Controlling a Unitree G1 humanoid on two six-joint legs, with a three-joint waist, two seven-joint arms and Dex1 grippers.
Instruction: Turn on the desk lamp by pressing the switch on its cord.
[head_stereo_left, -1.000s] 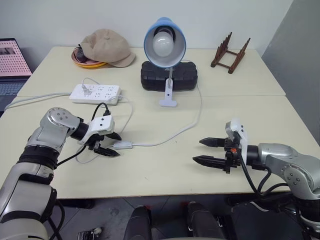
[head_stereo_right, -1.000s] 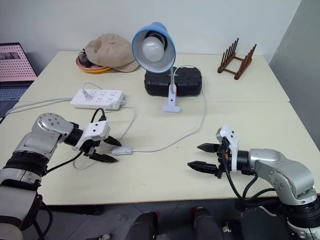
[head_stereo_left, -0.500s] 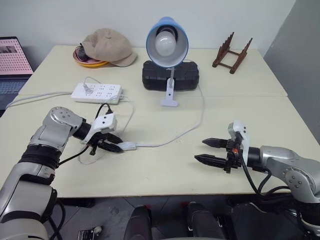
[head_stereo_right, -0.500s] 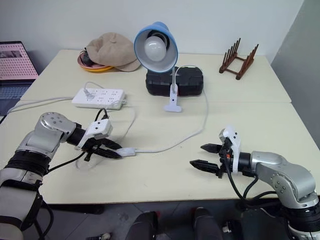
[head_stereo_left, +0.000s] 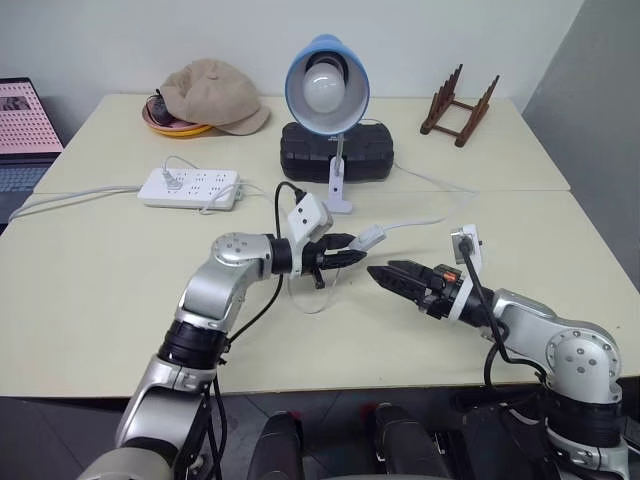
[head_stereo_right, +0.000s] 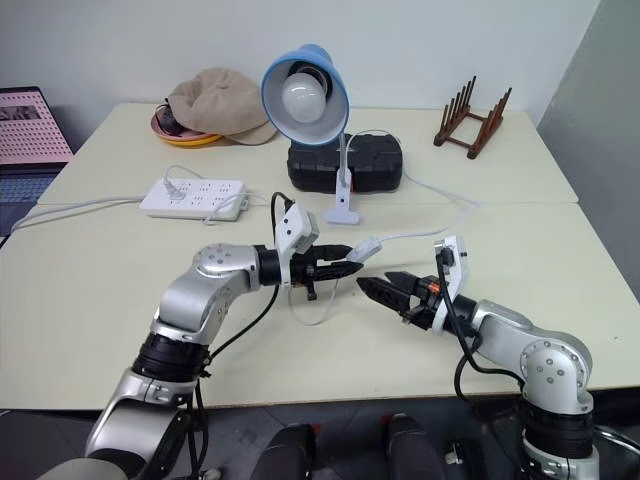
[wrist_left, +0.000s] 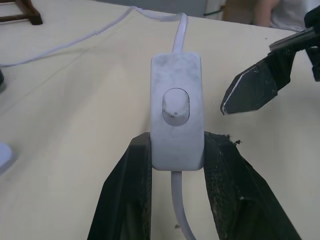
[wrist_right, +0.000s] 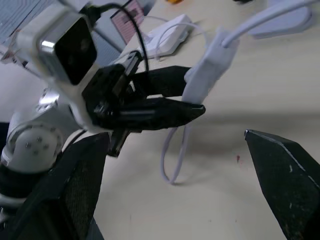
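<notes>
On the desk (head_stereo_left: 90, 300) we see the desk lamp (head_stereo_left: 327, 88) at the back. Our right gripper (head_stereo_left: 392, 275) hangs wide open, holding nothing, just beside the switch (wrist_left: 176, 124). Our left gripper (head_stereo_left: 345, 254) is clamped on the switch, lifted above the desk mid-front, its cord (head_stereo_left: 420, 221) trailing back.
</notes>
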